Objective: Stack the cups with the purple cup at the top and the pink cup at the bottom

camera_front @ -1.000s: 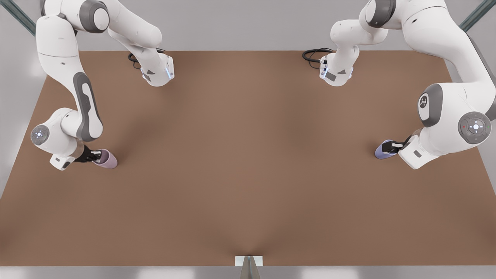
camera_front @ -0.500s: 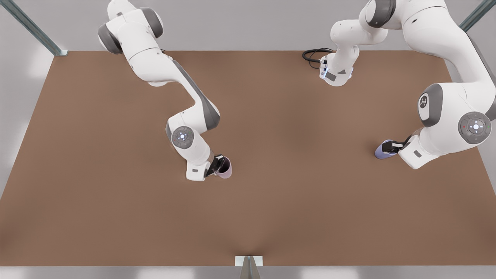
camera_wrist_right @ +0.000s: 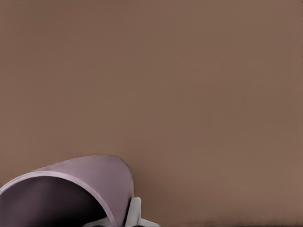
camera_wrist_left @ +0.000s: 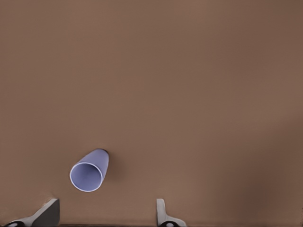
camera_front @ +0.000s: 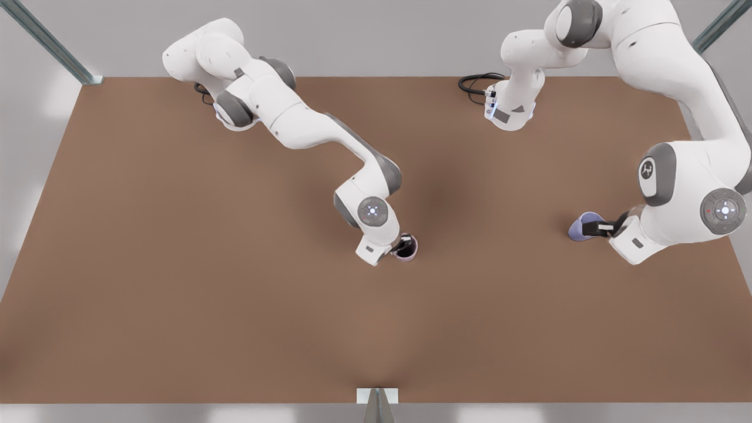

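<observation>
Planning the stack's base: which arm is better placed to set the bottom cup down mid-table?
Right. Its end effector grips the pink cup near the table's middle, ready to lower. The left end effector is open by the purple cup, far toward the front view's right.

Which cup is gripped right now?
The pink cup, clamped in the right gripper; the purple cup sits ungripped near the open left gripper.

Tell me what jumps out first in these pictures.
The right pincer grips the small pale pink-mauve tapered cup by its rim, near the middle of the brown table. At the front view's right, the left pincer stands open over the small bluish-lavender tapered cup, not holding it.
</observation>
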### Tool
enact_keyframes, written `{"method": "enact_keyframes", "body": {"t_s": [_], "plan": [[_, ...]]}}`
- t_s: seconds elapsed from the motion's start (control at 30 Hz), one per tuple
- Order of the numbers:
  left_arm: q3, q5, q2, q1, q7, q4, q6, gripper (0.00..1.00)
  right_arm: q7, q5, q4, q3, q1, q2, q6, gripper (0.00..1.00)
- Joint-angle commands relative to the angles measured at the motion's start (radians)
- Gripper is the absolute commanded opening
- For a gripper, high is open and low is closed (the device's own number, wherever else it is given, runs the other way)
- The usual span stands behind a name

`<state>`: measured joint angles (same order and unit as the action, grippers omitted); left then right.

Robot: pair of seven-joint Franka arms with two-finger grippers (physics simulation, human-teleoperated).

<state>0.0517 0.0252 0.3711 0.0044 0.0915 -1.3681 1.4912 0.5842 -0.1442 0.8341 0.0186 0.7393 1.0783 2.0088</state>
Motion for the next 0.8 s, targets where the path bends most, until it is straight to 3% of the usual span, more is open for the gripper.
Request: {"method": "enact_keyframes", "body": {"t_s": [0.0,0.03,0.07,0.1,0.2,0.3,0.33,0.37,0.5,0.57,0.6,0.7,0.77], "plan": [[0.030,-0.067,-0.004,-0.001,0.002,-0.057,0.092,1.00,0.574,0.003,-0.001,0.001,0.000,0.018,0.016,0.21],[0.043,-0.067,-0.023,-0.001,0.005,-0.115,0.132,1.00,0.574,0.003,-0.001,0.001,0.000,0.026,0.035,0.21],[0.050,-0.059,-0.101,-0.003,0.013,-0.281,0.257,1.00,0.574,0.003,-0.001,0.001,0.000,0.026,0.033,0.21],[0.050,-0.051,-0.159,-0.003,0.016,-0.404,0.359,1.00,0.574,0.002,-0.001,0.003,0.000,0.025,0.030,0.30],[0.054,-0.002,-0.199,-0.003,0.040,-0.551,0.515,1.00,0.571,0.003,-0.001,0.001,0.000,0.026,0.033,0.62],[0.097,-0.001,-0.202,-0.003,0.103,-0.635,0.609,1.00,0.569,0.002,0.000,0.001,-0.001,0.020,0.031,0.63],[0.105,-0.001,-0.195,-0.003,0.114,-0.635,0.615,1.00,0.569,0.002,0.003,0.001,-0.001,0.012,0.021,0.65],[0.108,-0.002,-0.186,-0.003,0.114,-0.637,0.615,1.00,0.569,0.000,0.005,0.004,-0.003,-0.001,0.024,0.74],[0.132,-0.001,-0.170,-0.003,0.157,-0.714,0.716,1.00,0.559,-0.003,0.077,0.004,-0.015,-0.112,0.016,0.81],[0.132,-0.001,-0.153,-0.004,0.157,-0.717,0.713,1.00,0.461,0.003,0.246,0.006,-0.104,-0.303,0.016,0.97],[0.137,-0.002,-0.146,-0.003,0.157,-0.729,0.716,1.00,0.260,0.006,0.405,0.004,-0.181,-0.429,0.018,1.00],[0.139,-0.002,-0.110,-0.003,0.157,-0.738,0.721,1.00,-0.038,0.034,0.793,-0.009,-0.366,-0.790,-0.024,1.00],[0.152,-0.002,-0.092,-0.003,0.158,-0.744,0.722,1.00,-0.326,0.035,0.804,-0.005,-0.566,-0.879,-0.232,1.00]]}}
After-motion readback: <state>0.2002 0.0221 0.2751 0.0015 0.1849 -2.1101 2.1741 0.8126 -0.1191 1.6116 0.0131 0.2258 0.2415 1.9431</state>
